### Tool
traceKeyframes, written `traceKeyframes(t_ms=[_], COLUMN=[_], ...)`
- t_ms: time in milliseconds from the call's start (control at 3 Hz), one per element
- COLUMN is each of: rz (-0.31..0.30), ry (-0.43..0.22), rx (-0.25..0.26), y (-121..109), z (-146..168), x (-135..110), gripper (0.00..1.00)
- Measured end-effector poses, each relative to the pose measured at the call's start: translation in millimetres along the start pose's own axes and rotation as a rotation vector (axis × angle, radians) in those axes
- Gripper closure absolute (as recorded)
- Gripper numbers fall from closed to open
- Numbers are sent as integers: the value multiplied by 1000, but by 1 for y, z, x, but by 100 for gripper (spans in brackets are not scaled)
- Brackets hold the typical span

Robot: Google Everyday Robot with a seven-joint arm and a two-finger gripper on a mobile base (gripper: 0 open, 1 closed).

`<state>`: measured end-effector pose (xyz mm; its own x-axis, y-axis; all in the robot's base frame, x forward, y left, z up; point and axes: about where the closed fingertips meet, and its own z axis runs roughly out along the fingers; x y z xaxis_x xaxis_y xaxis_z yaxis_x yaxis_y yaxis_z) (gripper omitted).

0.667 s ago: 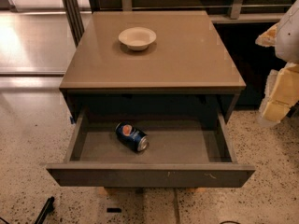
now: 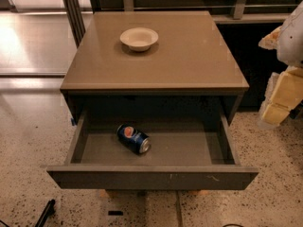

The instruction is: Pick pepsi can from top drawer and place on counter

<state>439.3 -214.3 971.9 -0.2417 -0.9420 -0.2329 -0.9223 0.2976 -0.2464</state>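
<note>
The pepsi can (image 2: pixel 133 138) lies on its side on the grey floor of the open top drawer (image 2: pixel 151 176), left of the middle, its silver end pointing to the front right. The tan counter (image 2: pixel 189 56) is the glossy top of the cabinet above the drawer. My gripper (image 2: pixel 279 100), cream and yellow, hangs at the right edge of the camera view. It is beside the cabinet's right side, above the floor, well apart from the can and outside the drawer.
A cream bowl (image 2: pixel 139 38) stands on the counter near its back, left of centre. Speckled terrazzo floor (image 2: pixel 28 141) surrounds the cabinet. A metal post (image 2: pixel 73 11) stands at the back left, and a dark shelf (image 2: pixel 251 46) behind on the right.
</note>
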Motion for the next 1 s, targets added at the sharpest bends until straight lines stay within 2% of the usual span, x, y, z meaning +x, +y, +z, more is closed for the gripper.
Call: traceKeyframes(t_ms=[333, 667, 1000], rz=[54, 166, 236], ry=[-52, -173, -256], rx=[31, -24, -31], y=[1, 23, 37], z=[11, 66, 112], x=[-4, -31, -69], gripper=[0, 0, 0])
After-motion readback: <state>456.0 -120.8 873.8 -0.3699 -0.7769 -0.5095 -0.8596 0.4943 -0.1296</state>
